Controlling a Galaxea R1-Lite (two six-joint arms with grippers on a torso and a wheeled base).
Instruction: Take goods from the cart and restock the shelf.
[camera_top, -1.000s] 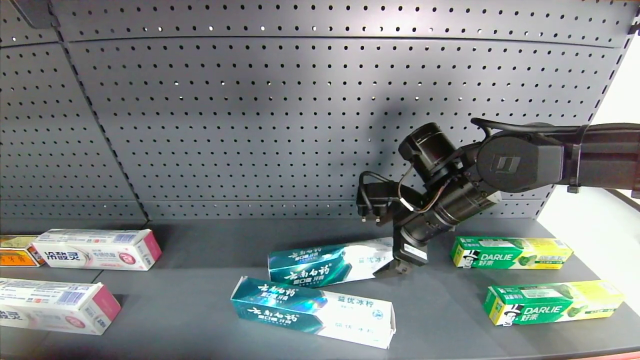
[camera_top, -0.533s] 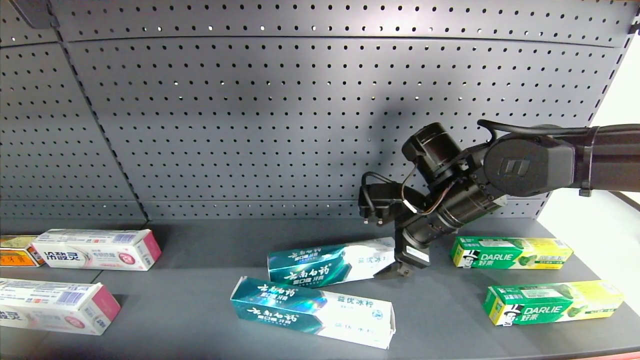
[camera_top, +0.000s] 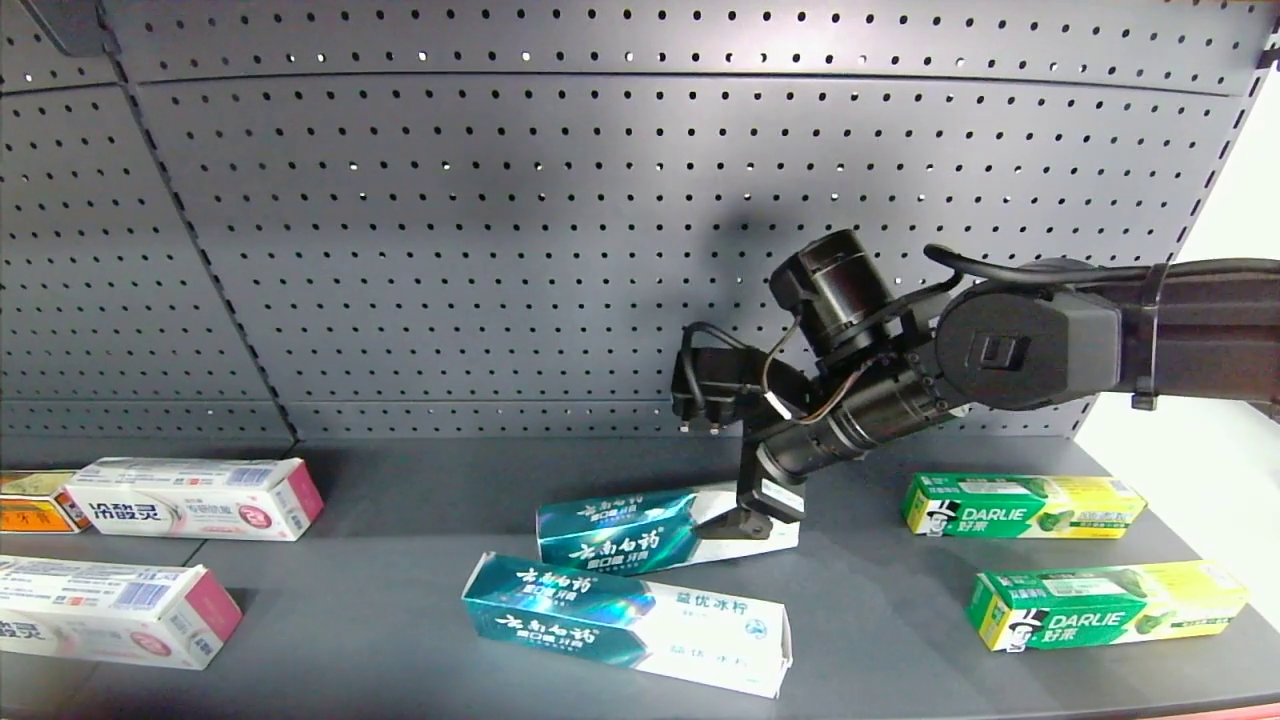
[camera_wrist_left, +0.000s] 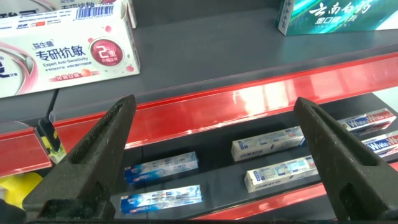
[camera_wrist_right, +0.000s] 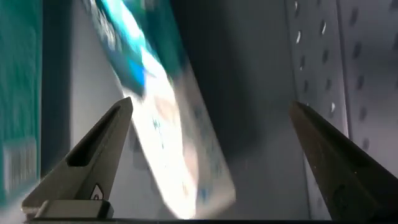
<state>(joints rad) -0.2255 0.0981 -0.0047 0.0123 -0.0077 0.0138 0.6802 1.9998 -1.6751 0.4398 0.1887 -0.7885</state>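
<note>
Head view: right tool (camera_top: 750, 528) has slid left, from beside the rear teal box (camera_top: 620, 530) to over its white end. Its jaws are spread wide, gripping nothing. That box lies on the shelf (camera_top: 420, 500), so grasping looks still to come. Pegboard (camera_top: 500, 250) stands close behind the tool, front teal box (camera_top: 620, 625) just before it, green boxes (camera_top: 1020, 505) well right. Left tool (camera_wrist_left: 213, 102) is wide open and empty.
</note>
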